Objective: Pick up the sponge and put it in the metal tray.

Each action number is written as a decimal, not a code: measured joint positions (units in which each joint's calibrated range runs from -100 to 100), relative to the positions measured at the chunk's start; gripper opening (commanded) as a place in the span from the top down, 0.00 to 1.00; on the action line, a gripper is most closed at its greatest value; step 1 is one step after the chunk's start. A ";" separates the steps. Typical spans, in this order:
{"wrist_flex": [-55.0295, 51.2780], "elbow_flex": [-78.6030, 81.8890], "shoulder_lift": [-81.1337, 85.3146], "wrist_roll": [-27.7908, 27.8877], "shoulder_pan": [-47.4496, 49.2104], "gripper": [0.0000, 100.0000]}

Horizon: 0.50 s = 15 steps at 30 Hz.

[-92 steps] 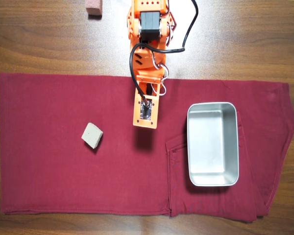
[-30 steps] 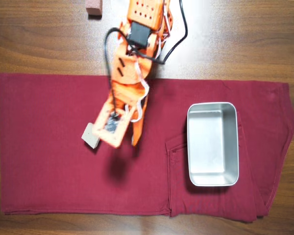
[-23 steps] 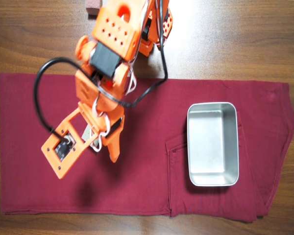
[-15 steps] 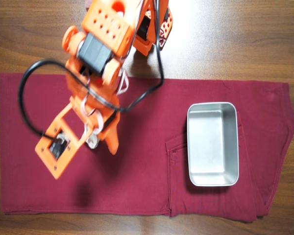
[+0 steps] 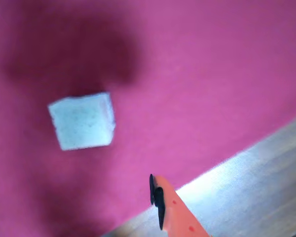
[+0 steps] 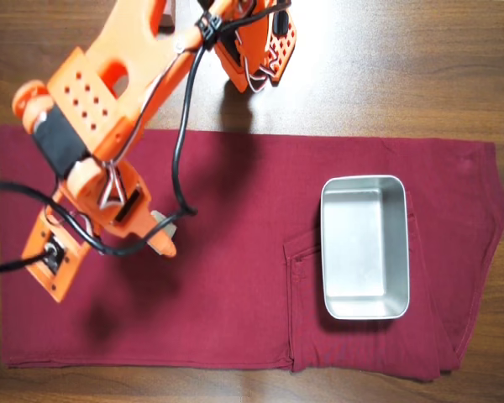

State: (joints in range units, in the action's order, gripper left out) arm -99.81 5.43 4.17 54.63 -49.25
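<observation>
The sponge (image 5: 81, 121) is a small pale block lying flat on the red cloth in the wrist view, with nothing touching it. In the overhead view only a grey corner of the sponge (image 6: 158, 220) shows, beside an orange finger (image 6: 162, 243). My gripper (image 6: 113, 260) hovers over the left part of the cloth, open and holding nothing. One orange finger (image 5: 167, 207) with a black tip enters the wrist view from the bottom, well apart from the sponge. The metal tray (image 6: 365, 252) sits empty on the right of the cloth.
A dark red cloth (image 6: 235, 302) covers most of the wooden table (image 6: 445, 67). The arm's base (image 6: 256, 42) stands at the top edge, and a black cable (image 6: 181, 159) loops down beside the arm. In the wrist view the bare wooden table (image 5: 266, 187) shows at lower right.
The arm has swung further left and its upper part now fills the top left. The gripper has shifted left, so the sponge now lies at its right side. Sponge and tray have not moved.
</observation>
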 measured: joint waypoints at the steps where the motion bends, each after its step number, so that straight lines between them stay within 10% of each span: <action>1: 0.00 -0.28 -1.22 -0.44 1.20 0.52; 15: 10.61 -2.12 -19.27 -2.39 4.09 0.57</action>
State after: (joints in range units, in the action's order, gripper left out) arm -89.20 3.31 -15.10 52.23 -45.16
